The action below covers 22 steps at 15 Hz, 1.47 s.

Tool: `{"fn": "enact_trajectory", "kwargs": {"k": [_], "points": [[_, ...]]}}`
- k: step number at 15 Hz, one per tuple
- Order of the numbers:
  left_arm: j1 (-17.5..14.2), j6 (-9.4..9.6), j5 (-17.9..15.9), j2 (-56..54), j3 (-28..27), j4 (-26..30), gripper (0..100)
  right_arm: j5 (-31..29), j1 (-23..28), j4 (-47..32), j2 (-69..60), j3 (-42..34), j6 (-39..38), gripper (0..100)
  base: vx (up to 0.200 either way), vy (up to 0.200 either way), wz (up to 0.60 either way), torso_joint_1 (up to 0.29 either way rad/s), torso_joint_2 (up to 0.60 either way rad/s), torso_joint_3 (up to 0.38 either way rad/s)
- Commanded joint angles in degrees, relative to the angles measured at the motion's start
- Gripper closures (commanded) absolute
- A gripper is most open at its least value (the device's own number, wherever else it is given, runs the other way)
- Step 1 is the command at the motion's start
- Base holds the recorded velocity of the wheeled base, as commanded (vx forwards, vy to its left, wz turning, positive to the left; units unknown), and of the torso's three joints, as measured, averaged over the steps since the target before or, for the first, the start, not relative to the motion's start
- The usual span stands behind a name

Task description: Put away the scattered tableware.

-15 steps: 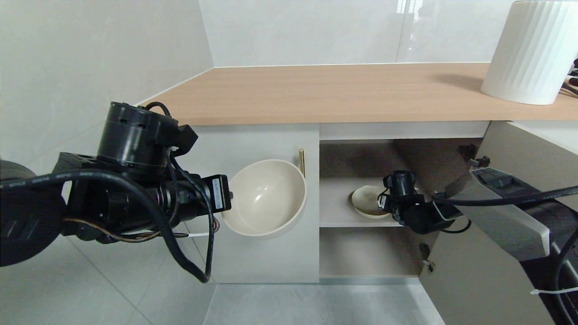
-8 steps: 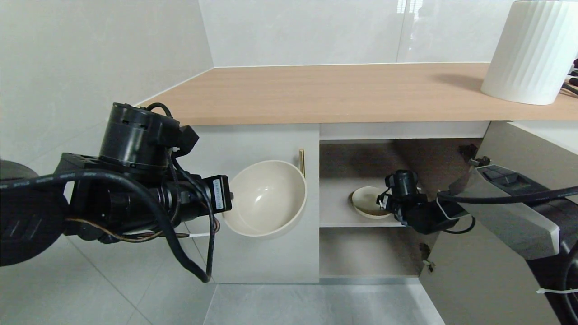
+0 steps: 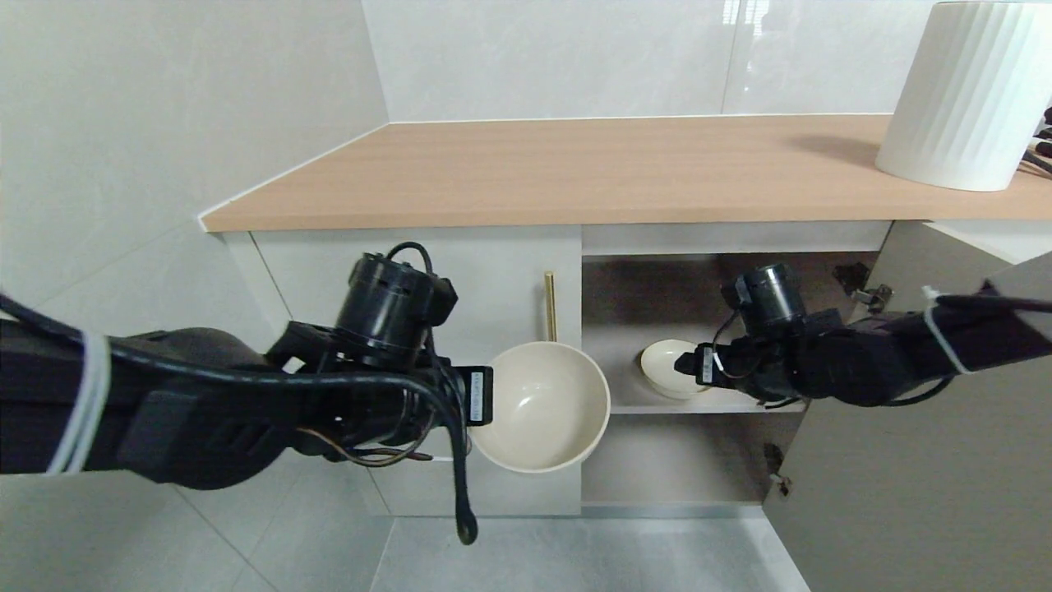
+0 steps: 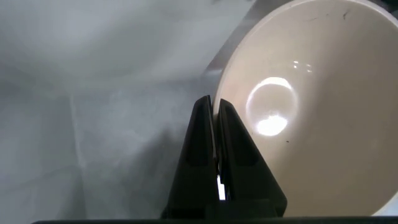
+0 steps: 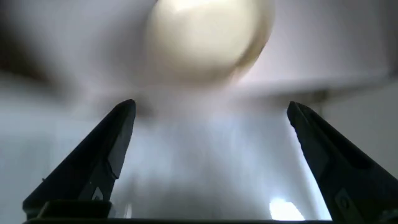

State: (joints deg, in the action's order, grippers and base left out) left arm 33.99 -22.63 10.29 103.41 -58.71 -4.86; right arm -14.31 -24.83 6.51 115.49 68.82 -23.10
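My left gripper (image 3: 486,396) is shut on the rim of a cream bowl (image 3: 540,406), held in the air in front of the closed left cabinet door, near its gold handle (image 3: 549,306). In the left wrist view the fingers (image 4: 214,118) pinch the cream bowl's (image 4: 311,106) edge. A second, smaller cream bowl (image 3: 670,367) sits on the middle shelf (image 3: 625,378) inside the open cabinet. My right gripper (image 3: 690,366) is at the shelf's front beside that bowl; its fingers (image 5: 115,140) stand wide apart, with the small bowl (image 5: 208,37) beyond them.
The right cabinet door (image 3: 929,444) stands open at the right. A wooden countertop (image 3: 608,168) runs above, with a white ribbed container (image 3: 970,94) at its right end. A lower cabinet compartment (image 3: 674,460) lies below the shelf. Grey tiled floor (image 3: 575,559) lies below.
My left arm has carried the bowl down and to the right, toward the open cabinet. My right arm has pulled back and risen; its gripper sits just outside the shelf front.
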Motion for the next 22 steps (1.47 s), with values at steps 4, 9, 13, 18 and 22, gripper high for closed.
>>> {"fn": "enact_trajectory", "kwargs": {"k": [4,9,13,18,22], "points": [[5.8,0.21,5.8,9.5,-1.1,-3.0,100,5.5,-11.6,-15.3,-17.9,-2.9,-0.2,0,0.000,0.000,0.00,0.000,0.00,0.000],[9.2,0.13,11.4,8.9,-1.4,-3.0,100,5.4,-15.5,-17.1,-15.2,-3.4,-0.4,0,0.000,0.000,0.00,0.000,0.00,0.000],[10.0,0.13,11.9,7.5,-1.3,-2.8,100,5.3,-15.5,-16.7,-10.8,-2.8,-1.3,0,0.000,0.000,0.00,0.000,0.00,0.000],[12.0,-0.05,12.5,6.1,-0.6,-2.7,100,5.2,-15.5,-14.4,-8.6,-2.7,-2.9,0,0.000,0.000,0.00,0.000,0.00,0.000],[12.3,-0.14,12.7,5.7,-0.6,-2.7,100,5.3,-15.6,-14.3,-8.3,-2.6,-3.1,100,0.000,0.000,0.00,0.000,0.00,0.000]]}}
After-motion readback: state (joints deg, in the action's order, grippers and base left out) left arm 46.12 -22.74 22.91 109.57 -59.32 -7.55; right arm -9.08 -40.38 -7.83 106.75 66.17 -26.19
